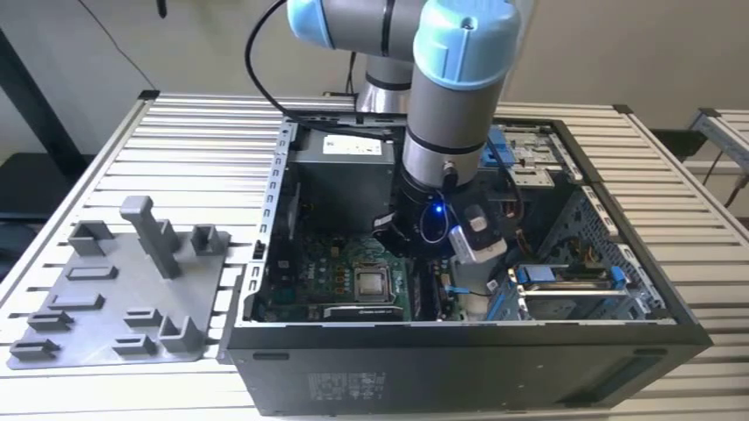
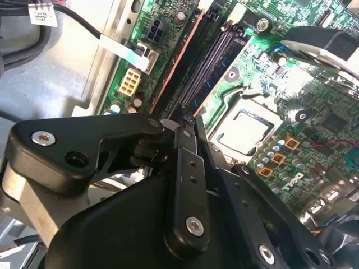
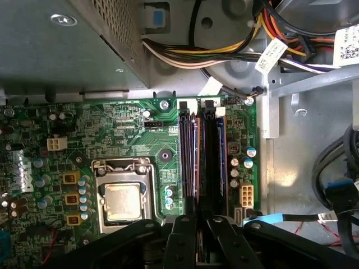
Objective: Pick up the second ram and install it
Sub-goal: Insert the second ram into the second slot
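open computer case on slatted table, toward exterior view's right. fixture plate on table just beside case, toward exterior view's left; tall post upright on plate. motherboard flat on case floor; processor socket on board, memory slots beside socket. power supply at case's far end. arm reaches down into case; gripper over memory slots.

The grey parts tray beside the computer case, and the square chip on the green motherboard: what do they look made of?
The grey parts tray looks like moulded plastic: matte, one even grey, with rounded posts and holders. The square silver chip on the green motherboard looks like bare metal: brushed, pale, catching light inside a darker metal frame.
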`<move>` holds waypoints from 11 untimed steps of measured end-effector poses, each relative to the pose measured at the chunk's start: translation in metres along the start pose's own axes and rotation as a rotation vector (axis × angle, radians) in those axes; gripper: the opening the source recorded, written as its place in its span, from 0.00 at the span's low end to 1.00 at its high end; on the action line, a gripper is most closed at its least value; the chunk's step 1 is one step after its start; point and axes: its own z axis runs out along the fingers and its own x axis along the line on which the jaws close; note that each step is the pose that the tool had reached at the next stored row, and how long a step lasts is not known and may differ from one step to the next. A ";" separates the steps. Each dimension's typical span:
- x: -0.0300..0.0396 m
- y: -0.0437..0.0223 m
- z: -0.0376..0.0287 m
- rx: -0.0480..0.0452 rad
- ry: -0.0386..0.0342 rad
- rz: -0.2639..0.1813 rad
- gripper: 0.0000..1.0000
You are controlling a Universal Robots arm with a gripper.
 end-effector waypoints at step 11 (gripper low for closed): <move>0.0002 -0.0001 0.0007 -0.0003 -0.0002 -0.018 0.14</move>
